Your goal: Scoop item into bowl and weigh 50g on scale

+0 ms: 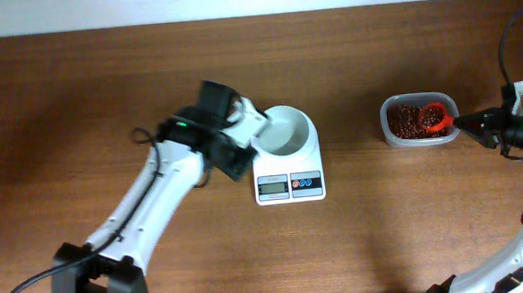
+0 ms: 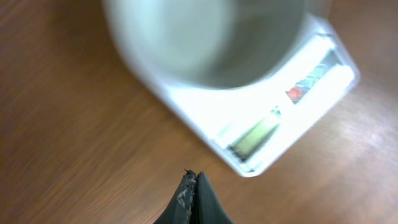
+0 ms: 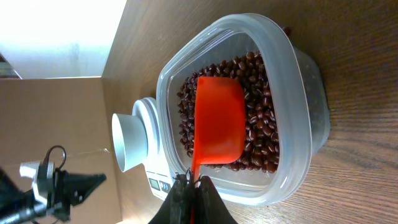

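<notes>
The white bowl [image 1: 285,131] stands on the white scale [image 1: 289,183] at mid-table; both are blurred in the left wrist view, bowl [image 2: 205,43] and scale [image 2: 280,124]. My left gripper [image 1: 237,159] is shut and empty, just left of the scale, its fingertips [image 2: 194,177] over bare wood. My right gripper [image 1: 463,125] is shut on the handle of a red scoop [image 3: 217,124], whose cup lies on the reddish-brown beans [image 3: 261,130]. The right wrist view shows its jaws [image 3: 191,180], the bowl [image 3: 127,143] and the scale [image 3: 155,168] beyond.
The beans [image 1: 406,122] fill a clear plastic tub [image 1: 418,140] at the right of the wooden table, about a hand's width from the scale. The tub's rim [image 3: 292,74] surrounds the scoop [image 1: 435,118]. A black cable loops at the table's far right edge [image 1: 504,46].
</notes>
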You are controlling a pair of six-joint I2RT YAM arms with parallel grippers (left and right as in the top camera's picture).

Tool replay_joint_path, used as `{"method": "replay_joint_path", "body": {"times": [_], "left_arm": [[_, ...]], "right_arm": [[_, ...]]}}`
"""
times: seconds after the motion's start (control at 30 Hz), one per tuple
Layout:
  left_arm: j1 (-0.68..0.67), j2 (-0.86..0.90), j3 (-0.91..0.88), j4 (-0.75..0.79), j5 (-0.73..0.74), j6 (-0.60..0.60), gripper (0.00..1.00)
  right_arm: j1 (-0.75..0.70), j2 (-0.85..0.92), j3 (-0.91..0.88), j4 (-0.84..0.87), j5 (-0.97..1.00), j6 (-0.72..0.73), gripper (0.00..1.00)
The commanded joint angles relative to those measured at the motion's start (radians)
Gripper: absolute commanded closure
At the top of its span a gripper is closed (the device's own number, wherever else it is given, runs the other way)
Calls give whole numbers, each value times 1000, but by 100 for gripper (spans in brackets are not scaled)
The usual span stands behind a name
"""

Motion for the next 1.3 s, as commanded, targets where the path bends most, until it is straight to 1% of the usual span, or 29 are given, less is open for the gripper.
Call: {"method": "replay_joint_path", "body": {"times": [0.0,0.17,0.27,0.37,0.47,0.53,0.6,0.8,1.1,1.27], "left_arm": [[-124,20,2,-6,-18,75,100],[-254,94,2,11,-48,75,100],[-333,139,2,60,-182,75,100],[-371,189,2,95,-255,75,100],[-389,252,2,111,-262,74,100],[-394,279,2,134,-293,74,100],[-394,288,2,158,-323,74,100],[-394,288,2,222,-324,74,100],[-394,291,-7,232,-331,74,100],[-396,356,-14,232,-331,75,100]], "right_arm": [[-6,5,-4,-1,-10,-14,96],[-6,5,-4,-1,-10,-14,96],[-6,5,-4,0,-10,-14,96],[-6,5,-4,1,-10,-14,96],[-6,5,-3,4,-11,-14,96],[-6,5,-4,4,-10,-6,96],[-6,5,-3,3,-11,-7,96],[-6,5,-4,0,-10,-7,96],[-6,5,-4,0,-14,-7,96],[-6,5,-3,0,-14,-7,96]]}}
